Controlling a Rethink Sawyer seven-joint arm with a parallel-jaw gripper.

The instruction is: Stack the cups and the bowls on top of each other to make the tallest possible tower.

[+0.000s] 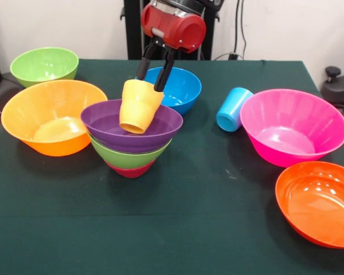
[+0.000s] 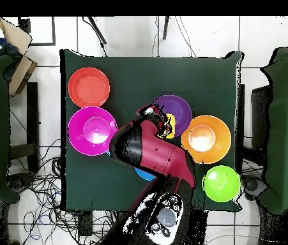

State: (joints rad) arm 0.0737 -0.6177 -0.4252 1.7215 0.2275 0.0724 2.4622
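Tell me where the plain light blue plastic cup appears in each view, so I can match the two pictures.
Front view: the plain light blue plastic cup lies on its side right of centre, just left of the large pink plastic bowl.
Overhead view: the cup itself cannot be made out; the red and black arm covers that area.
Shared landmark: the large pink plastic bowl.

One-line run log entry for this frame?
gripper: shut on yellow cup | cup: tilted, in purple bowl | blue cup: on its side
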